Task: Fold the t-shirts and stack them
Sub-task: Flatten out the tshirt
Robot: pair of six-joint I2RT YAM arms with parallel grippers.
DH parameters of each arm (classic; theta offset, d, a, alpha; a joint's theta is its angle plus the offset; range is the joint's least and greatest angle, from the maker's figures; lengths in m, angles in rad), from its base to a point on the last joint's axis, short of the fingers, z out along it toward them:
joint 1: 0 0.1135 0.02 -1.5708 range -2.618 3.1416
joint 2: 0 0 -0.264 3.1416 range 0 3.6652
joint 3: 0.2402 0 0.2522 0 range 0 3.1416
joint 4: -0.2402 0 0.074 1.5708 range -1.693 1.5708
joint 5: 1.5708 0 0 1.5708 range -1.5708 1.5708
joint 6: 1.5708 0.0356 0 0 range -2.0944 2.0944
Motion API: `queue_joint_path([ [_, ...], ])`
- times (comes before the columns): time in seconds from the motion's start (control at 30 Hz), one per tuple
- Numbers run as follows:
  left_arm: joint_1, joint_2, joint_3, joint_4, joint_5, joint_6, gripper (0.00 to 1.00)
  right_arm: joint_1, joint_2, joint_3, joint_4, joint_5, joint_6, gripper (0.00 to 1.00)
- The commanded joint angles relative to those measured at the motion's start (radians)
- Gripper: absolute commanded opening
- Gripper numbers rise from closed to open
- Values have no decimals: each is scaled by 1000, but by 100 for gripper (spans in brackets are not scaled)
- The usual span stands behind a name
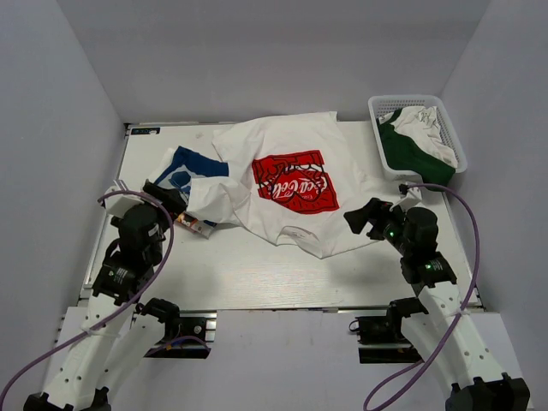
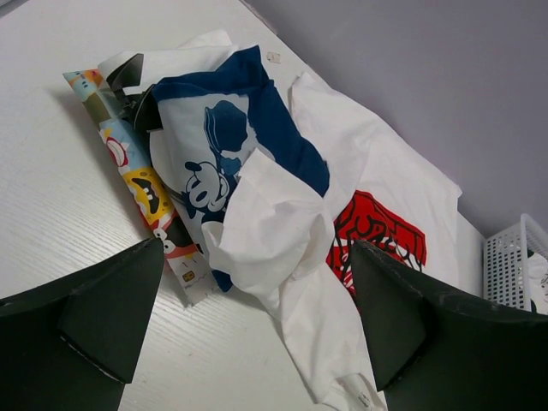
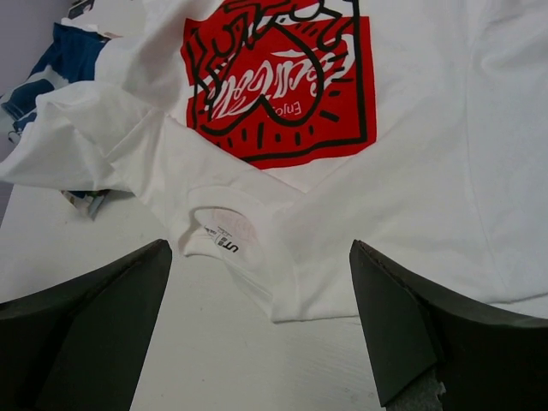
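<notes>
Left gripper (image 1: pixel 168 197) (image 2: pixel 257 248): fingers spread wide, nothing between them, high over the table (image 1: pixel 257 274) at the left, just beside the blue shirt (image 1: pixel 184 167) (image 2: pixel 248 120).
Right gripper (image 1: pixel 364 217) (image 3: pixel 261 248): fingers also spread, empty, at the near right edge of the white shirt (image 1: pixel 291 154) (image 3: pixel 428 171). Can't tell whether it touches the cloth.
White shirt lies mid-table, mostly flat, red logo (image 1: pixel 294 181) (image 3: pixel 282 81) face up, collar (image 3: pixel 223 233) toward the near side. Its left sleeve (image 2: pixel 265 231) is crumpled and lies over the blue shirt.
Blue shirt is bunched left of the white one, partly under that sleeve, cartoon print showing.
Printed colour strip (image 2: pixel 128 163) (image 1: pixel 195 224) is touching the blue shirt's near edge.
Far right: white basket (image 1: pixel 411 100) holding green and white cloth (image 1: pixel 419 150), apart from both shirts.
</notes>
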Motion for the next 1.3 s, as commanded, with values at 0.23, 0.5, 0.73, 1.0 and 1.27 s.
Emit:
queue_joint_path([
  [0.23, -2, 79, -22, 62, 96, 55, 100, 10, 192, 20, 105, -198, -85, 90],
  [0.5, -2, 248, 18, 181, 262, 159, 100, 174, 656, 268, 129, -199, -111, 90],
  [0.73, -2, 342, 95, 121, 221, 160, 100, 345, 1111, 655, 37, -53, -177, 90],
  [1.0, -2, 310, 86, 86, 225, 138, 100, 425, 1441, 986, -41, -54, -162, 90],
  [1.27, -2, 319, 104, 83, 236, 138, 100, 419, 1226, 570, 22, -2, -52, 90],
])
